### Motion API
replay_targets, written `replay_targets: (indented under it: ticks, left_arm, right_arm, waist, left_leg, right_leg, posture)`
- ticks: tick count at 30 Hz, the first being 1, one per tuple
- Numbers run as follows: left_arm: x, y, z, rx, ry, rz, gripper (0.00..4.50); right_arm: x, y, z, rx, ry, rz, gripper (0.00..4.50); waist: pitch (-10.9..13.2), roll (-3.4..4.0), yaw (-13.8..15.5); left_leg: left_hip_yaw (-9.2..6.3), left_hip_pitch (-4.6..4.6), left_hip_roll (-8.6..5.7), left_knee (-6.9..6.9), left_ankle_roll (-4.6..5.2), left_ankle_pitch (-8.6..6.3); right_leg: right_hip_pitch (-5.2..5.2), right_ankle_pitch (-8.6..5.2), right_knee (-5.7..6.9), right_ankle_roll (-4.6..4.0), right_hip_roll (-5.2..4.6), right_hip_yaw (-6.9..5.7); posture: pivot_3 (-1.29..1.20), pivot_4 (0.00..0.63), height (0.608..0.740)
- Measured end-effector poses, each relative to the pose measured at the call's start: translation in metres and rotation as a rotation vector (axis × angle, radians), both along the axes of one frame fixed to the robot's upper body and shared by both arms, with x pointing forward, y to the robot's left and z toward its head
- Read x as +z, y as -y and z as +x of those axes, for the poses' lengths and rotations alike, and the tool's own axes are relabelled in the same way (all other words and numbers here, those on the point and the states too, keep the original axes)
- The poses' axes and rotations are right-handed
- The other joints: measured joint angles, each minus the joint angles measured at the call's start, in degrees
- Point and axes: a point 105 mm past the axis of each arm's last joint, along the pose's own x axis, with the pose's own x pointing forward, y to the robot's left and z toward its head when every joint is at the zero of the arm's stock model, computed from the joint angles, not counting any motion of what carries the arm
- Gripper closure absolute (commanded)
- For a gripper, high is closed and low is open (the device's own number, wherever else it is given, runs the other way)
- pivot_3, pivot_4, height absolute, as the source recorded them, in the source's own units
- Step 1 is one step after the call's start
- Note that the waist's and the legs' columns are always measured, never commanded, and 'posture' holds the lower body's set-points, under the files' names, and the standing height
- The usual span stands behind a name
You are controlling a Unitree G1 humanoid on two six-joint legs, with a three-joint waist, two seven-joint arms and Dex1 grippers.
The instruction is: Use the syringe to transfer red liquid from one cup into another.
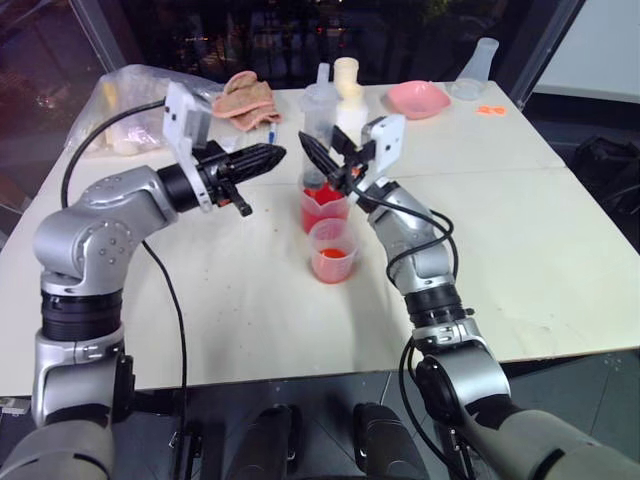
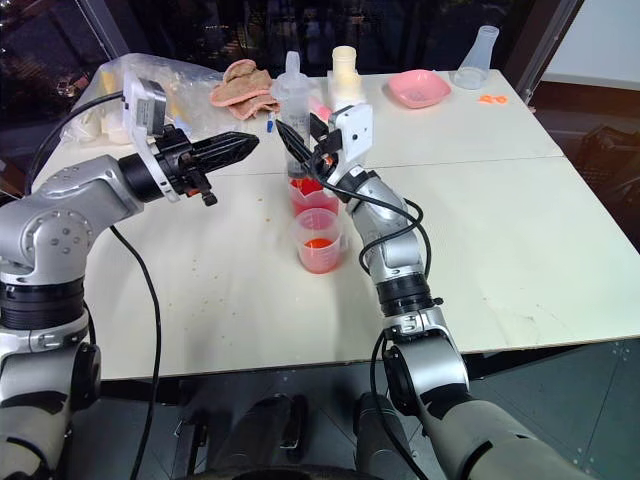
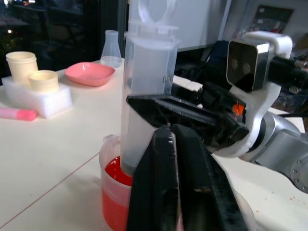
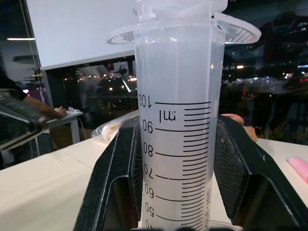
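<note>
In the far beaker [image 1: 324,208] of red liquid [image 3: 114,174], the right gripper [image 1: 330,160] clamps the upright syringe [image 4: 178,120]; the left gripper's [image 1: 268,157] fingers sit nearly together, empty.

syringe: large clear plastic syringe [image 1: 320,125] upright in wide spouted clear beaker [image 1: 324,208], mid-counter [image 1: 520,250] | near side: small plain clear cup [image 1: 332,250], apparently touching beaker | far edge: pink dish [image 1: 418,98] right, cloth [image 1: 246,96] left | left gripper [image 1: 268,156] left of syringe, apart
</note>
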Motion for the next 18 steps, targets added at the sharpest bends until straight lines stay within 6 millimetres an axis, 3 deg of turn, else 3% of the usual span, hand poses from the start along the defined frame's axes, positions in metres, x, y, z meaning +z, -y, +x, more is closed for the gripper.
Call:
replay_targets:
  ticks: [5, 10, 18]
  left_arm:
    - [0.002, 0.001, 0.002, -0.001, 0.001, -0.007, 2.03]
    - [0.005, 0.004, 0.001, -0.028, 0.01, -0.019, 2.03]
    - [0.027, 0.018, 0.011, -0.049, 0.062, -0.083, 2.03]
  right_arm:
    - [-0.007, 0.002, 0.003, -0.01, -0.013, -0.016, 3.07]
    - [-0.015, 0.004, 0.006, -0.021, -0.029, -0.034, 3.07]
    - [-0.022, 0.005, 0.008, -0.034, -0.031, -0.059, 3.07]
  waist:
    - [0.0, 0.0, 0.0]
    - [0.0, 0.0, 0.0]
    - [0.0, 0.0, 0.0]
  left_leg:
    - [0.0, 0.0, 0.0, 0.0, -0.01, 0.01]
    - [0.0, 0.0, 0.0, 0.0, -0.02, 0.01]
    - [0.0, 0.0, -0.01, 0.03, -0.04, 0.03]
  right_leg:
    - [-0.01, 0.0, 0.03, 0.0, 0.0, 0.0]
    - [-0.01, 0.0, 0.04, 0.0, 0.0, 0.0]
    - [0.0, 0.0, 0.06, 0.0, 0.01, 0.0]
  posture:
    - [0.0, 0.15, 0.74]
    - [0.0, 0.15, 0.74]
    - [0.0, 0.15, 0.74]
